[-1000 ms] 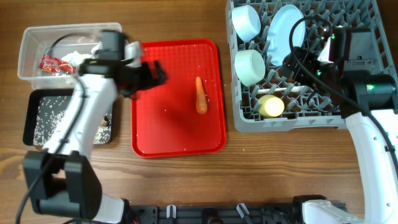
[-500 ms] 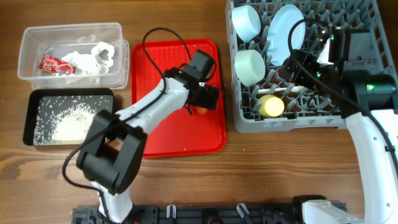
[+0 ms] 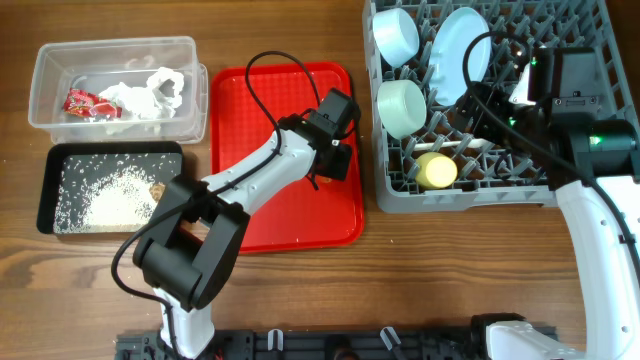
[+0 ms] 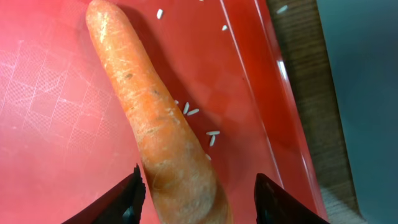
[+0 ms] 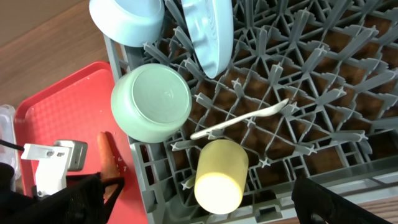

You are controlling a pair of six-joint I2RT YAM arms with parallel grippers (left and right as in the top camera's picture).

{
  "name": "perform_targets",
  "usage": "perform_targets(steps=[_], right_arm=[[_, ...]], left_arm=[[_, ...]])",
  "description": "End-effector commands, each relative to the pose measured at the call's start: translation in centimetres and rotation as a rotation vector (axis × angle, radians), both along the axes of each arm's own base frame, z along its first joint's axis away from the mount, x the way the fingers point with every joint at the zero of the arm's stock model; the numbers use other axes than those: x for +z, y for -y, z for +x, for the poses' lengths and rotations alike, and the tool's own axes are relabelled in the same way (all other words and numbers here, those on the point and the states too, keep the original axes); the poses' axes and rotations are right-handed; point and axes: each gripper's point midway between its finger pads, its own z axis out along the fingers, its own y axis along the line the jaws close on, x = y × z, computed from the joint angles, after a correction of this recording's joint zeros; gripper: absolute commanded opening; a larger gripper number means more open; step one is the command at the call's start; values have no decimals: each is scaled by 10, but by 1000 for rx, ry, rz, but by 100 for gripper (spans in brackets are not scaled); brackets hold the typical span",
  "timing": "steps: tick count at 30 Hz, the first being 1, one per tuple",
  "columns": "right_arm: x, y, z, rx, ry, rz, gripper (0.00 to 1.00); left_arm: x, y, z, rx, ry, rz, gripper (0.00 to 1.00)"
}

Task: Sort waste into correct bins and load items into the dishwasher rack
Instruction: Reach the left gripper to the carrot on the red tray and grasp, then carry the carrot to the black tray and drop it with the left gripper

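An orange carrot [image 4: 155, 124] lies on the flat red tray [image 3: 260, 205], with a few rice grains [image 4: 193, 112] beside it. My left gripper [image 4: 199, 202] [image 3: 335, 160] is open and straddles its thick end. The left finger [image 4: 134, 199] is right at the carrot's skin, while the right finger [image 4: 280, 202] stands clear of it. My right gripper [image 5: 211, 205] hangs open above the dishwasher rack [image 3: 480, 195], over the yellow cup [image 5: 221, 177]. The rack also holds a plate [image 3: 457, 40], two bowls [image 3: 397, 35] [image 3: 404, 105] and a white spoon [image 5: 242, 119].
At the far left, a clear tub [image 3: 60, 55] contains a red wrapper [image 3: 80, 102] and white tissue [image 3: 145, 92]. Below it, a black tray [image 3: 50, 190] holds rice [image 3: 100, 195] and a brown scrap [image 3: 157, 190]. The rack's wall rises just right of the red tray.
My left arm swung from the clear tub rightward onto the red tray and dropped over the carrot, its jaws narrowing around it. The right arm has not moved.
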Motion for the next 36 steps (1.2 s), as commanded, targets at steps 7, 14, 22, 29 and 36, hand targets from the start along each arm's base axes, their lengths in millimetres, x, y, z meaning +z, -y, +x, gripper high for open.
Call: perform_targets(steps=[7,14,22,29,36], right_arm=[[-3,-2,-5,23,-20,-1,100],[-3,-2,-5,23,-17,-1,100],[-3,-2,-4,25,-14,-3,100],[-2,-2,-4,25,-14,-2,100],[-3,-2,-4,25,-14,-2,100]], left_arm=[[-28,-5,3,189,-46,7,36],[-10,-5,6,210,-42,-4,25],[102,-35,14,285,-8,-36,25],[169,-141,3,573,-9,-54,22],[180,-301,-12,1036,-31,-45,8]])
